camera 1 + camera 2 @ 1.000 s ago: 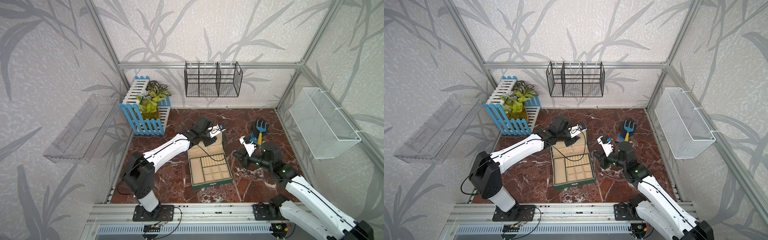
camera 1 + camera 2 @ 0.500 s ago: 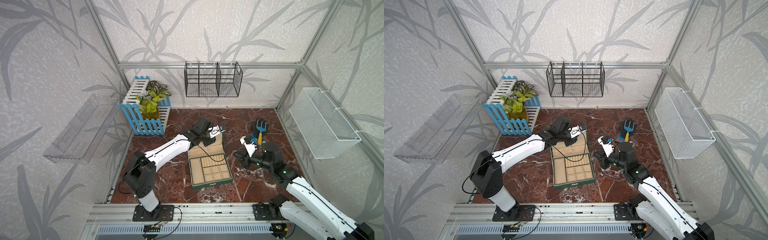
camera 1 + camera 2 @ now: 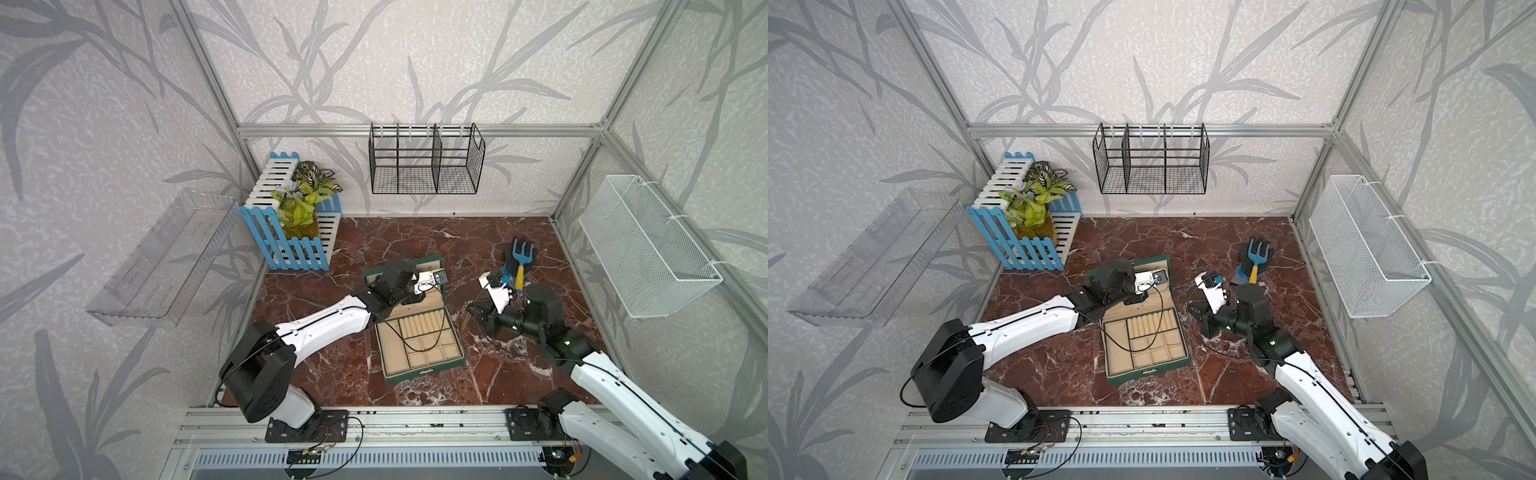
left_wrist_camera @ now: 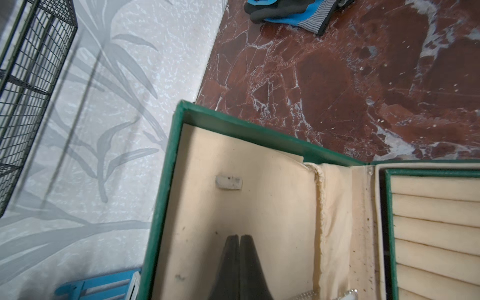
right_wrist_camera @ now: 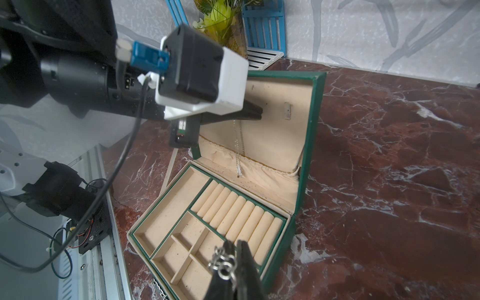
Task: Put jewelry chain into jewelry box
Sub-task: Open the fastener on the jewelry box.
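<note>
Left pincer (image 4: 238, 237) has snapped shut against the box (image 5: 315, 111) lid lining since a second ago; can't tell if it's pinching anything. Right pincer (image 5: 235, 244) is clamped on the chain (image 5: 222, 262), just beside the box. Chain looks light, floppy and slippery, so I'd grip an end link and let it pool in.

The left arm (image 3: 328, 326) and the right arm (image 3: 623, 388) have smooth white shells and bulky black joints. A thin black cable (image 5: 122, 166) trails from a white-and-black camera block (image 5: 202, 78) with a blue plug (image 5: 146, 58). The left hand (image 4: 238, 237) has dark, tapering fingers.
</note>
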`<move>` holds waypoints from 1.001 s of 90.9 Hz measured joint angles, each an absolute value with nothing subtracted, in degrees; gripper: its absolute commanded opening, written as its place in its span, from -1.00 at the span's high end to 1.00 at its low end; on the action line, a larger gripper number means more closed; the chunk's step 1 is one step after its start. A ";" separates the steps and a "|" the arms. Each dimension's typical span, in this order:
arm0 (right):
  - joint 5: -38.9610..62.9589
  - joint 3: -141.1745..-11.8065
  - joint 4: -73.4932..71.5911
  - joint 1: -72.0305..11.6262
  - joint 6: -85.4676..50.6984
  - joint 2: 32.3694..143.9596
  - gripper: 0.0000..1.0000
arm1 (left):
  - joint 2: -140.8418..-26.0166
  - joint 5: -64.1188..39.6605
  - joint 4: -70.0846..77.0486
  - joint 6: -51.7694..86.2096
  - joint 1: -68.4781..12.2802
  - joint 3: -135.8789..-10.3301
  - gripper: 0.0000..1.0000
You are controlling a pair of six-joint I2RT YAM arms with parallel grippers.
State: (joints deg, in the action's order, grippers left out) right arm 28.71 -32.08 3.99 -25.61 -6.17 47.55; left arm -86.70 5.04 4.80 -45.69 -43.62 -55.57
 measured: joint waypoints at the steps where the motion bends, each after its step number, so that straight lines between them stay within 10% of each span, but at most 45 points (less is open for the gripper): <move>1: 28.67 -32.05 3.95 -25.61 -6.17 47.57 0.96 | -86.70 5.39 5.19 -45.89 -43.79 -55.35 1.00; 46: 27.90 -31.86 3.62 -25.61 -6.42 47.57 0.96 | -88.55 20.03 19.16 -55.11 -49.21 -48.77 0.99; 65: 27.49 -32.03 3.73 -25.63 -6.37 47.66 0.96 | -87.70 18.17 14.33 -50.30 -49.34 -49.91 0.00; 91: 25.12 -39.92 6.90 -28.80 -3.70 52.60 0.96 | -71.88 7.07 5.80 -32.53 -46.76 -51.64 -0.33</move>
